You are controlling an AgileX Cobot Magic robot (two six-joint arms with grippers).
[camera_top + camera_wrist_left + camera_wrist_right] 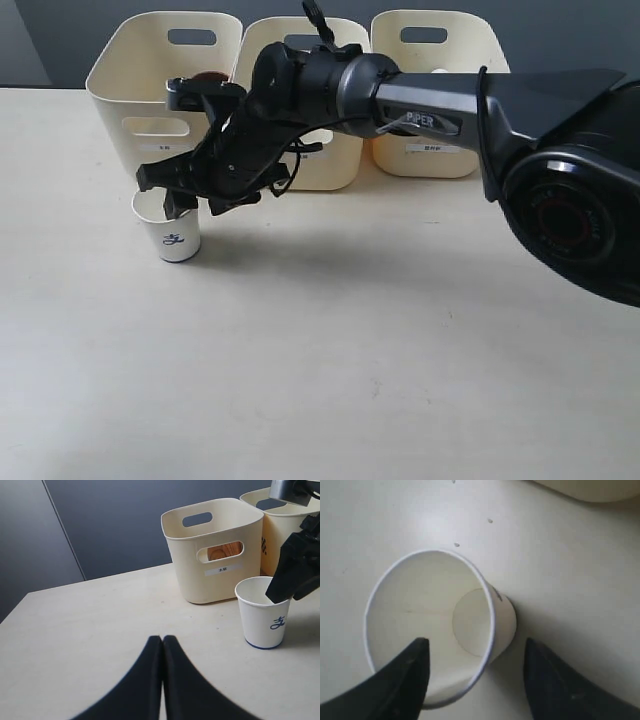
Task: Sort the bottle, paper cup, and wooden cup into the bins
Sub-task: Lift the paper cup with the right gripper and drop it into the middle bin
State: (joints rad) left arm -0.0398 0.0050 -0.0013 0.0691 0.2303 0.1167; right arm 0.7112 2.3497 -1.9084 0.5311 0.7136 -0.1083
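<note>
A pale cream bench (350, 380), matt with a few faint specks, stands before a dark grey-blue wall (60, 40). In the left wrist view the wall shows a thin slanting panel seam.

Farthest left is the left gripper (162, 680), seen only in its own wrist view. Its two black jaws are pressed together, low over the bench.

Three cream-yellow bins stand in a row at the back of the bench, close side by side. The left bin (130, 100) has oval handle cut-outs and a small white label (223, 570) on its front. The label bears two dark Chinese characters that look like 木杯. The wooden cup (223, 551) is inside this bin, and its reddish-brown grain shows through the front cut-out.

The paper cup (172, 232) stands upright on the bench in front of the left bin, apart from it. It is white, with a blue handwritten-looking squiggle on its side and a dark base rim. I cannot read the squiggle as a word.

The right gripper (190, 205) reaches across from the right and hangs over the paper cup. Its jaws are apart and straddle the cup's wall, one tip inside the rim and the other outside. They are not closed on it.

The middle bin (335, 160) is partly hidden behind that gripper. The right bin (440, 150) also has a white front label, too small to read. The dark grey arm (560, 110) carries the white word "PIPER" in front of the right bin.
</note>
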